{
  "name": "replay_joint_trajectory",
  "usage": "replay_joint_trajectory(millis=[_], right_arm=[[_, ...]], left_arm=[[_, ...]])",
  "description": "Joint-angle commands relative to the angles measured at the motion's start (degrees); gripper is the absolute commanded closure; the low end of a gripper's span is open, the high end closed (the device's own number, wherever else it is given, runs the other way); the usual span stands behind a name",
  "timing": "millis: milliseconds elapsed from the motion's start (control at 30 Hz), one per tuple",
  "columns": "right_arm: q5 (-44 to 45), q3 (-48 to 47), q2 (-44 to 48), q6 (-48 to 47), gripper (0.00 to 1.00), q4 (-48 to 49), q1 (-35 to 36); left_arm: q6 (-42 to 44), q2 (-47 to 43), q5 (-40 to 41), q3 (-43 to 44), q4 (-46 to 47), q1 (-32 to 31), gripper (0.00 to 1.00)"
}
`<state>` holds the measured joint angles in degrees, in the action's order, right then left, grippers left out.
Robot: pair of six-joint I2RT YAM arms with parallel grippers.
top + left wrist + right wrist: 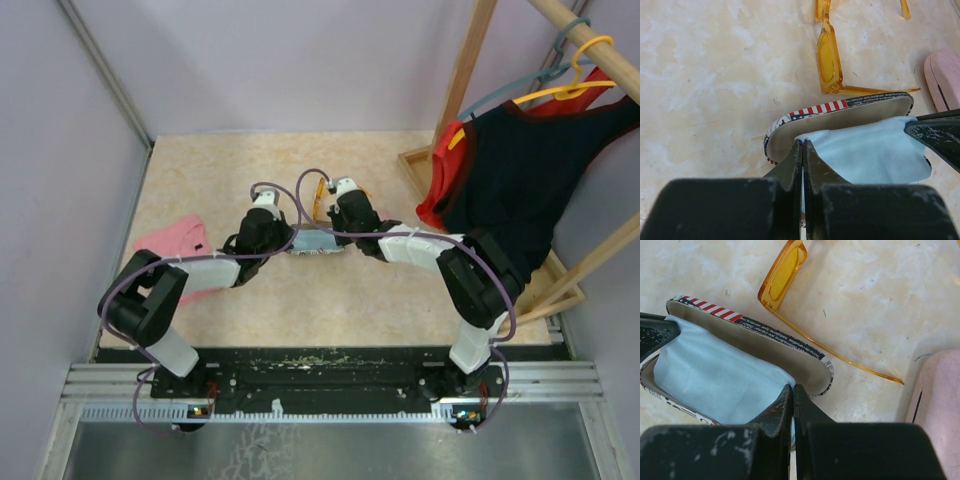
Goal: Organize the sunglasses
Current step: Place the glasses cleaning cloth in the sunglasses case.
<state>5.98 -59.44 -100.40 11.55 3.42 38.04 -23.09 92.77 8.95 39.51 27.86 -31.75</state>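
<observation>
Orange-framed sunglasses (830,60) are lying loose on the table (715,75) with arms unfolded, just beyond the open printed case (855,111) and not yet in it. One arm is running close along the lid's edge. Black pair is not showing in any view. Left gripper (803,152) and right gripper (792,395) are sitting at opposite ends of the case, each with jaws pressed together at a far corner of the pale blue cloth (870,150) filling the tray. Whether they are nipping cloth, rim or nothing, I cannot tell. Pink case (942,80) is resting near the right end. Risks, as I am judging them: if cloth is caught, a lift could drag it out or tip the light case. A sideways shove could slide the case into the orange arm and skew the glasses. Bunched cloth could stop a frame seating.
</observation>
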Motion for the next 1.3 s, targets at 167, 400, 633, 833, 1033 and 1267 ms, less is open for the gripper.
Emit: replay_joint_trajectory(millis=[167,400,633,833,1033,1267], right_arm=[[1.2,-3.7,-1.8,-1.0,1.00,2.7,-0.7],[1.4,-4.3,-2.7,-1.3,1.00,2.4,-0.9],[2.7,-4.4,-2.9,-1.3,1.00,2.2,-1.1],[3.1,-4.1,-2.8,-1.2,1.00,2.8,-1.2],[3.3,-4.0,-3.1,-0.8,1.00,3.7,-1.6],[3.0,-4.4,-3.6,-0.5,1.00,4.0,-1.8]], left_arm=[[1.2,1.3,-0.3,0.8,4.2,0.8,0.99],[1.3,2.5,-1.0,0.7,5.7,0.9,0.99],[1.5,3.9,-1.9,0.7,7.3,0.9,0.99],[1.4,3.7,-1.5,0.2,8.1,1.0,0.98],[1.4,4.3,-1.2,0.2,8.5,1.0,0.98],[1.1,4.7,-0.3,0.0,8.8,1.1,0.98]])
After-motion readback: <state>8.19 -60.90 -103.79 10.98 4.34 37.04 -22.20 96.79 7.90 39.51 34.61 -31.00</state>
